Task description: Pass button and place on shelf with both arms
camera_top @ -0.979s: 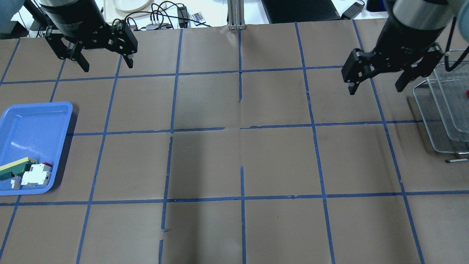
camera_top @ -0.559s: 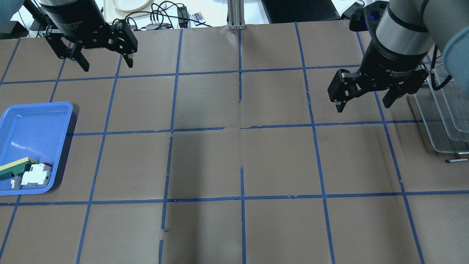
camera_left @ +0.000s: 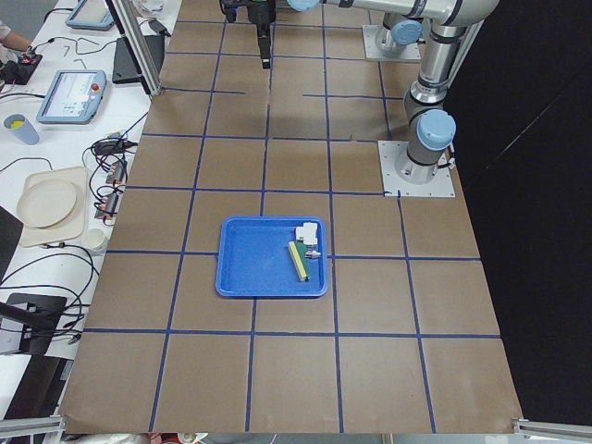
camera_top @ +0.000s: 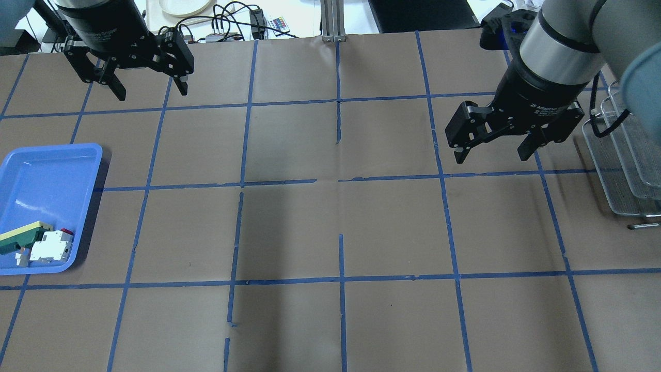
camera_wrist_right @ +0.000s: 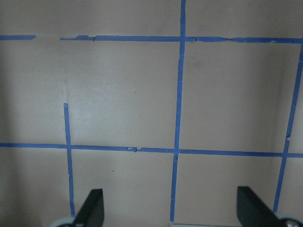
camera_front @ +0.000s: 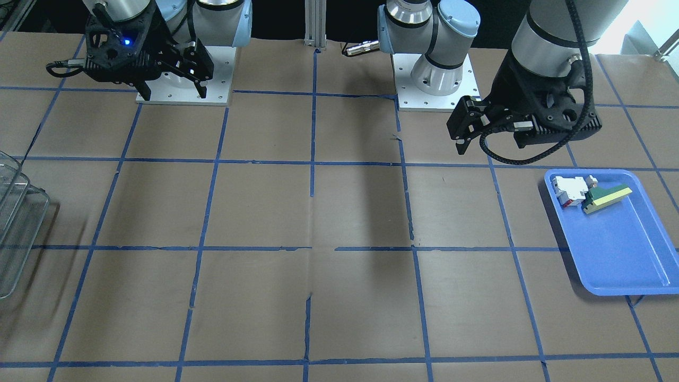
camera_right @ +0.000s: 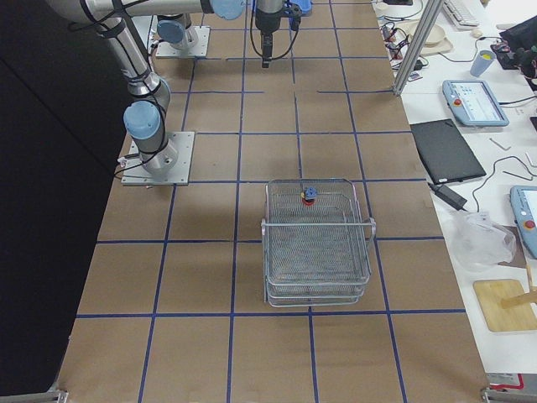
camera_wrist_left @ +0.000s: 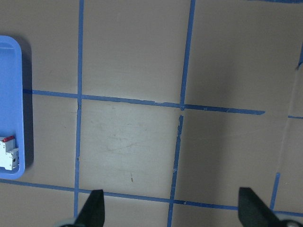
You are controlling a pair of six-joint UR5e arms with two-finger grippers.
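Note:
The button (camera_right: 308,197), with its red cap, lies in the upper tier of the wire-mesh shelf (camera_right: 319,252) in the exterior right view; no other view shows it. The shelf also shows at the right edge of the overhead view (camera_top: 601,170) and at the left edge of the front view (camera_front: 21,223). My right gripper (camera_top: 490,155) is open and empty above the table, left of the shelf. My left gripper (camera_top: 151,93) is open and empty at the far left. Both wrist views show spread fingers over the table, bare in the right (camera_wrist_right: 173,210) one, with part of the blue tray and its white-and-red block in the left.
A blue tray (camera_top: 46,170) at the table's left holds a white-and-red block (camera_top: 51,247) and a green-and-yellow wedge (camera_top: 20,235). The brown table has a blue tape grid. Cables, plates and devices lie beyond the far edge.
My right gripper has moved away from the shelf, toward the table's middle and nearer the camera, still open. The left arm has not moved.

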